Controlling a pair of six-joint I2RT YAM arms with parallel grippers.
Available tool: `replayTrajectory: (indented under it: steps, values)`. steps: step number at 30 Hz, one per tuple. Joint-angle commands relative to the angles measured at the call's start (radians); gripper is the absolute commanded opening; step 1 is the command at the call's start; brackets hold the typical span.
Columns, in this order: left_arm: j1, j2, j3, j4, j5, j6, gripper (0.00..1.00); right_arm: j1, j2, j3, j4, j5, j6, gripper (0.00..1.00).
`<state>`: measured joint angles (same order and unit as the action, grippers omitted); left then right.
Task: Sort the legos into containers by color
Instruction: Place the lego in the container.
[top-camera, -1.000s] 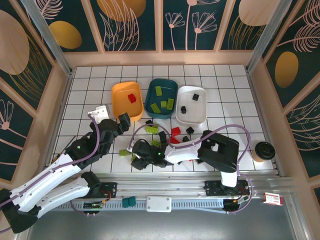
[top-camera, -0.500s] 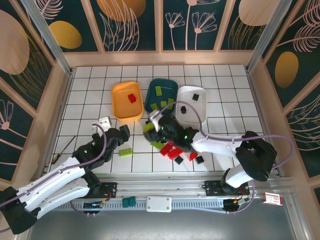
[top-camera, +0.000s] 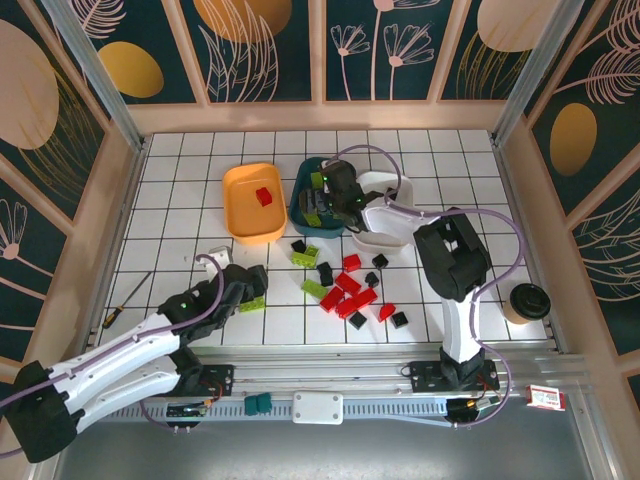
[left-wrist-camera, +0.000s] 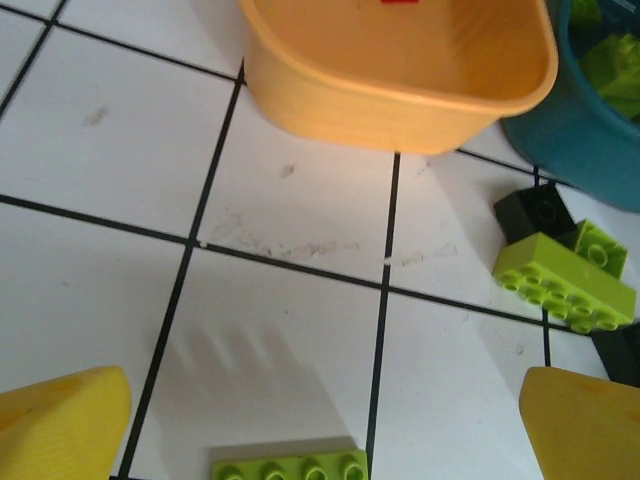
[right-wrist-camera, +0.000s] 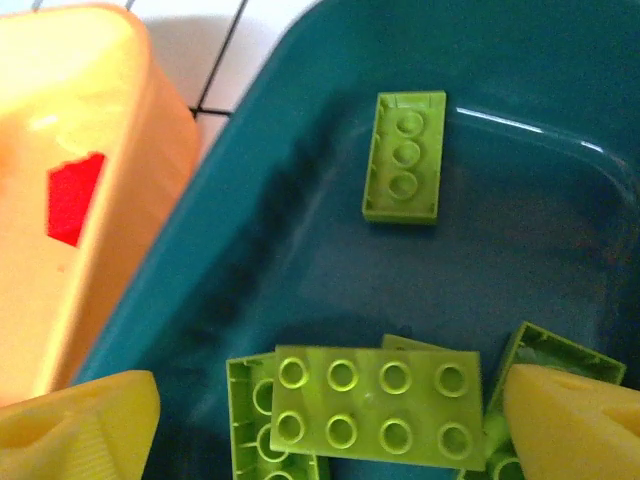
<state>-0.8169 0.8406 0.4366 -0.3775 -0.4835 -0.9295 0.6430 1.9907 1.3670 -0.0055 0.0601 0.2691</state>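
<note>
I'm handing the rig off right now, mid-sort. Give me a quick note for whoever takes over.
Left hand: open, over a green brick on the table.
Right hand: open, above green bricks lying in the teal tub.
Done: those, plus one red brick in the orange tub.
To do: loose reds, blacks and greens on the table. The white tub is partly hidden by the right arm.

lime brick (left-wrist-camera: 290, 467) cut by bottom edge; red brick (left-wrist-camera: 400, 1) in orange tub (left-wrist-camera: 400, 90) clipped at top; white tub (top-camera: 380, 238) partly behind right arm (top-camera: 455, 262).
</note>
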Motion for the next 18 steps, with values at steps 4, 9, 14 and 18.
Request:
replayTrajectory:
  steps: [4, 9, 14, 18]
  values:
    - [0.001, 0.166, 0.040, -0.001, 0.078, -0.009, 0.96, 0.016, -0.102, -0.034, 0.027, -0.008, 0.023, 0.94]
    - [-0.036, 0.243, 0.046, -0.036, 0.101, -0.031, 0.96, 0.030, -0.197, -0.159, 0.071, 0.002, 0.037, 0.93]
    - [-0.104, 0.311, 0.013, 0.004, 0.134, -0.074, 0.93, 0.032, -0.285, -0.274, 0.113, 0.010, 0.057, 0.94]
    - [-0.109, 0.387, 0.011, 0.000, 0.138, -0.081, 0.85, 0.032, -0.343, -0.331, 0.123, 0.019, 0.071, 0.94]
